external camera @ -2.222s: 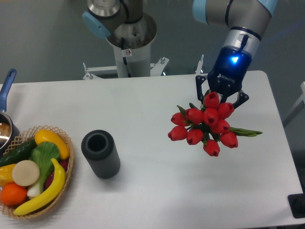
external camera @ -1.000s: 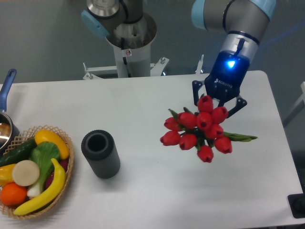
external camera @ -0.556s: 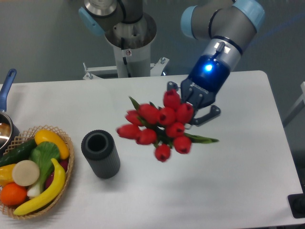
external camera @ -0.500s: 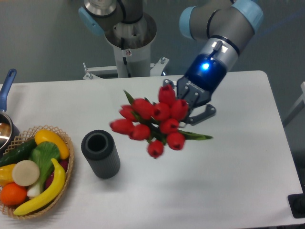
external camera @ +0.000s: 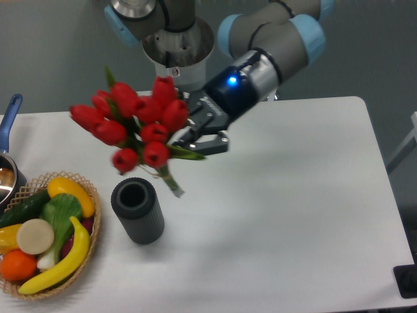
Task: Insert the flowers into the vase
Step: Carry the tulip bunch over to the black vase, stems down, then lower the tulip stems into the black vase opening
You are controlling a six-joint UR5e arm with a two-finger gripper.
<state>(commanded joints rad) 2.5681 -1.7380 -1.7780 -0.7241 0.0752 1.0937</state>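
My gripper (external camera: 193,134) is shut on the flowers (external camera: 132,119), a bunch of red tulips held in the air over the table's left half. The red buds point up and to the left. Their green stem ends (external camera: 172,184) hang down and to the right, just above and right of the vase's mouth. The vase (external camera: 137,210), a short dark grey cylinder with a round open mouth, stands upright on the white table and holds nothing.
A wicker basket (external camera: 88,251) of fruit and vegetables sits at the table's front left corner. A pot with a blue handle (external camera: 9,119) pokes in at the left edge. The robot's base column (external camera: 176,65) stands behind the table.
The gripper has carried the flowers leftward across the table and higher, from the right side to above the vase. The bunch has tilted so the stem ends point down toward the vase.
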